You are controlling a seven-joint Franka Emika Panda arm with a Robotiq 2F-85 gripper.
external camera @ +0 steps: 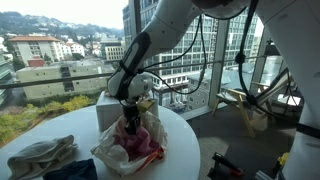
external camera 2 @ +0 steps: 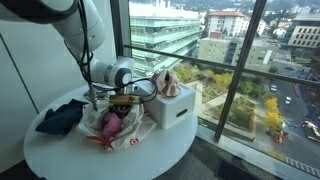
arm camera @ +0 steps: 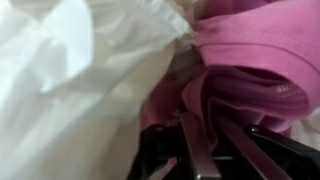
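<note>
At the left of the round table [external camera: 60, 128], in an exterior view, a pile of grey and dark clothes [external camera: 50, 158] is cut off by the lower edge, so its full extent cannot be made out. Beside it, toward the middle of the table, a white plastic bag [external camera: 106, 150] sits crumpled with its mouth turned upward. The pink cloth [external camera: 140, 148] is lodged inside it and largely covered by the bag's walls, with only a bunched part showing at the opening. No clear long axis can be given for the cloth, as it is wadded. In the wrist view its folds [arm camera: 250, 60] are seen to run from the upper right down toward the fingers [arm camera: 195, 150]. The gripper [external camera: 130, 122] is set down from above into the bag's mouth, and its tips are hidden there in both exterior views. In the wrist view the fingers are dark, blurred and cut off by the lower edge. The jaws are drawn nearly together, and a fold of the pink cloth appears to be pinched between them. To the right, just beside the bag, a white box [external camera 2: 178, 110] stands on the table. What lies on top of it is a crumpled, light pinkish-beige cloth.
</note>
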